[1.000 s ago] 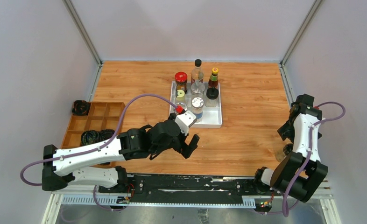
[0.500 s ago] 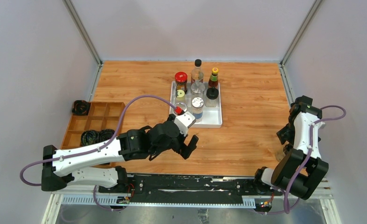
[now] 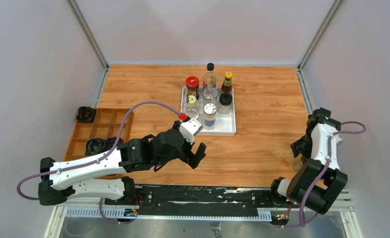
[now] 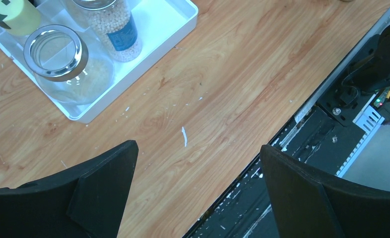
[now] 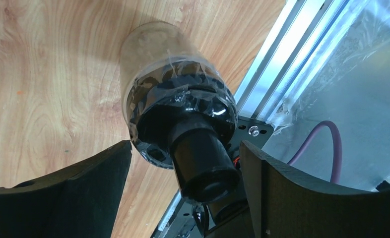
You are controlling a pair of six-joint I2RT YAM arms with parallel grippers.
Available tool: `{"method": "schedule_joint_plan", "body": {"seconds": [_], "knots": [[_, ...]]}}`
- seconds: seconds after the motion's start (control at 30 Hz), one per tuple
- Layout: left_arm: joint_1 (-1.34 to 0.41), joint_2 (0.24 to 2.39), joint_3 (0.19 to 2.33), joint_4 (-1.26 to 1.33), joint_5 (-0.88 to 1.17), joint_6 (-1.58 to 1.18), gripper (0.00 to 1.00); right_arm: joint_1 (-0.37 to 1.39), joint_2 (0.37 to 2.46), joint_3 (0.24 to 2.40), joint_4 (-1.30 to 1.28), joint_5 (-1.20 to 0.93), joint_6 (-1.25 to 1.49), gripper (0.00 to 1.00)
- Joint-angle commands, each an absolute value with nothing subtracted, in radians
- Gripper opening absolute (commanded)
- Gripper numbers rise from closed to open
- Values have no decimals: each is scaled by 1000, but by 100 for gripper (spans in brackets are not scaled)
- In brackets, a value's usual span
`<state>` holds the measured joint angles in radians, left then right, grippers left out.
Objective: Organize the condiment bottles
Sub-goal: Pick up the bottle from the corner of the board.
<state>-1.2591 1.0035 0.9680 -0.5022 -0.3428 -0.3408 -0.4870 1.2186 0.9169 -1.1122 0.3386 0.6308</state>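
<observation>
Black-capped bottle [image 5: 179,130] between right fingers [image 5: 79,196]

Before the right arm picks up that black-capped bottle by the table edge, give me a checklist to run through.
1. The right end effector is open: ok.
2. The bottle sits between its fingers, gaps both sides: ok.
3. Grip on the bottle: not ok, not yet closed.
4. The left end effector is open, empty, over bare table: ok.
5. Free room in the tray, near right corner: ok.
6. Cap tight: cannot tell.
</observation>
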Motion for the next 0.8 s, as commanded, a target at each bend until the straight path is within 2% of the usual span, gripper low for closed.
{"method": "schedule_joint_plan", "body": {"seconds": [0.0,0.23,0.77], "knots": [[-1261,987,953,-503,-368,-341,100,-532,1242,928,-1108,310,625,85],[-1261,979,946,-505,-377,-341,100,-568,1283,934,-1091,289,605,88],[-1261,979,944,-509,-395,-334,100,-598,1355,977,-1074,344,581,86]]}}
